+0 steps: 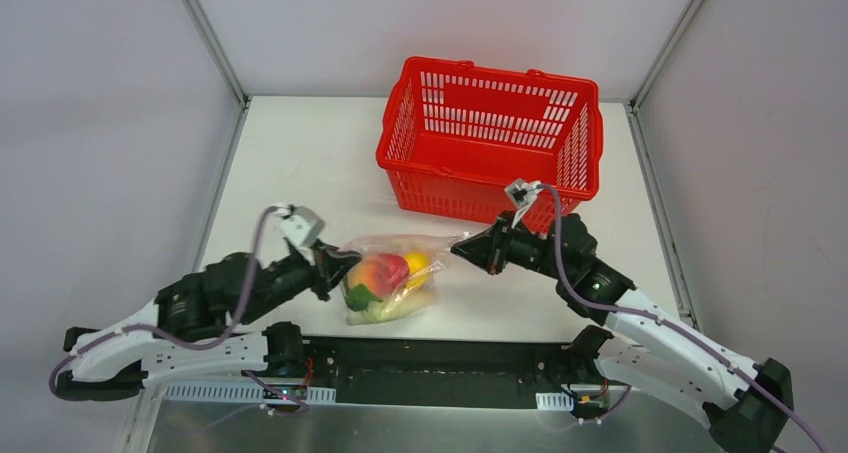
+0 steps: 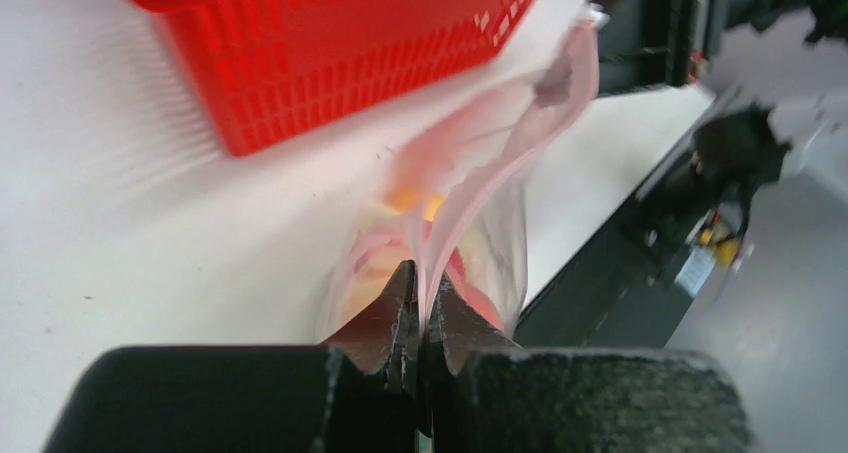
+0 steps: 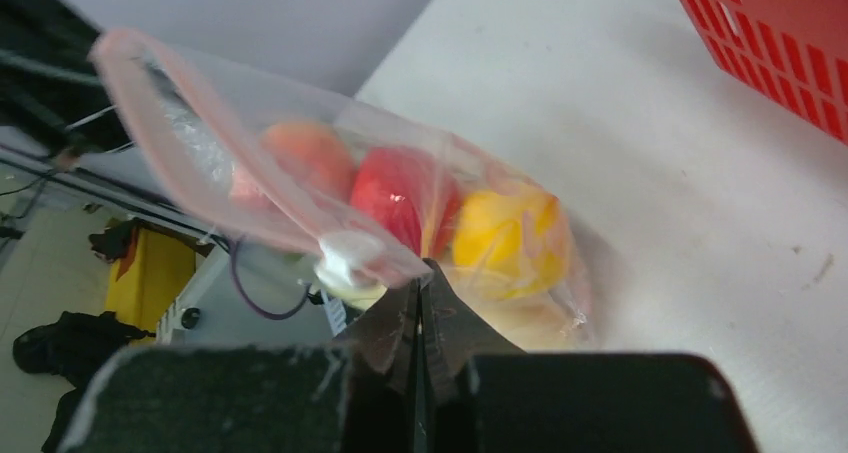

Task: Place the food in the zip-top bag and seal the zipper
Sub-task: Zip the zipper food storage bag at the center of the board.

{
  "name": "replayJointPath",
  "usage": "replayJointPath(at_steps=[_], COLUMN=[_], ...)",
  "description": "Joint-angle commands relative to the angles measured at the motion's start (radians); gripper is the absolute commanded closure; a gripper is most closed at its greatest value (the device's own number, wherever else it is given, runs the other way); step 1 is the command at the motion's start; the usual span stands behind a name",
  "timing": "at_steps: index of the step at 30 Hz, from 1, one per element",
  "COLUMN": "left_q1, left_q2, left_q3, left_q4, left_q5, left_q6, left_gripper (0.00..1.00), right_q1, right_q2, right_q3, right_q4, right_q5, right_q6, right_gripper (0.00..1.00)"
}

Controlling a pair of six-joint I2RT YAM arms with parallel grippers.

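Note:
The clear zip-top bag point(image 1: 398, 278) hangs stretched between my two grippers just above the table's front edge. Inside it are the food pieces: a red ball point(image 1: 391, 269), a yellow ball point(image 1: 419, 263), a peach-orange ball and green leafy pieces point(image 1: 357, 298). My left gripper point(image 1: 340, 259) is shut on the left end of the pinkish zipper point(image 2: 505, 158); its jaws point(image 2: 420, 278) pinch the strip. My right gripper point(image 1: 461, 248) is shut on the bag's right corner point(image 3: 420, 273). The right wrist view shows the zipper point(image 3: 200, 143), red ball point(image 3: 405, 198) and yellow ball point(image 3: 510, 238). Whether the strip is pressed shut along its length is unclear.
The red mesh basket point(image 1: 490, 138) stands at the back middle of the table, just behind my right gripper; it also shows in the left wrist view point(image 2: 330, 43) and the right wrist view point(image 3: 780, 33). The black base rail point(image 1: 430, 368) runs along the table's near edge.

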Motion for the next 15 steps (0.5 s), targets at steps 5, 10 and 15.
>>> replayJointPath(at_steps=[5,10,15], left_q1=[0.007,0.007,0.007], left_q2=[-0.389,-0.339,-0.234], left_q3=[-0.169,-0.148,-0.111], left_q4=[0.109,0.077,0.072], left_q5=[-0.184,-0.125,-0.101], left_q6=[-0.094,-0.090,-0.074], left_gripper=[1.00,1.00,1.00], right_q1=[0.002,0.002,0.002], right_q2=[-0.178,-0.142,-0.142], right_q3=[-0.021,0.017,0.023], right_q4=[0.153,0.052,0.024], right_q5=[-0.020,-0.016,-0.060], right_q6=[-0.004,-0.055,-0.082], right_gripper=[1.00,1.00,1.00])
